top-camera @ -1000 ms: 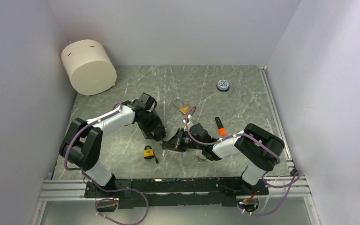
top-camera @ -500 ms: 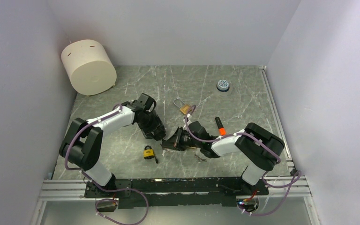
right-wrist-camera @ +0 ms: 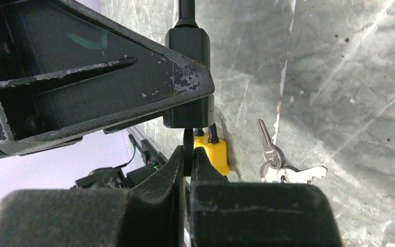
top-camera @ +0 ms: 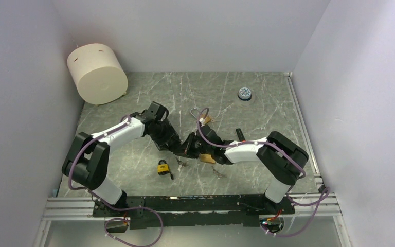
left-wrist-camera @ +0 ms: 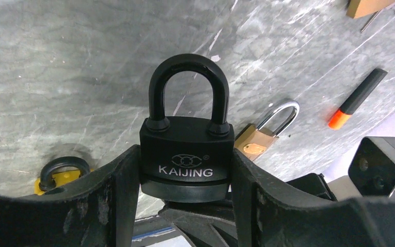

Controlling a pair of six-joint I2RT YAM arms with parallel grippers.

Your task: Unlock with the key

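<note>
The black padlock (left-wrist-camera: 186, 149), matte with a rounded shackle, is held above the marbled table (top-camera: 267, 113), clamped between the left hand's (left-wrist-camera: 184, 170) scuffed fingers. Only the right wrist view shows its underside, where the right hand (right-wrist-camera: 189, 159) pinches a thin dark key (right-wrist-camera: 187, 138). Nearby lie a yellow padlock (right-wrist-camera: 215, 149), a key bunch (right-wrist-camera: 280, 169), a brass padlock (left-wrist-camera: 257, 138) and an orange-tipped marker (left-wrist-camera: 357, 98).

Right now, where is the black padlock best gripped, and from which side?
Grip the black padlock by its body's flat sides, coming from above, over its lettered face, as the left gripper does; that leaves the shackle free and the underside reachable by the key in the right gripper.
</note>
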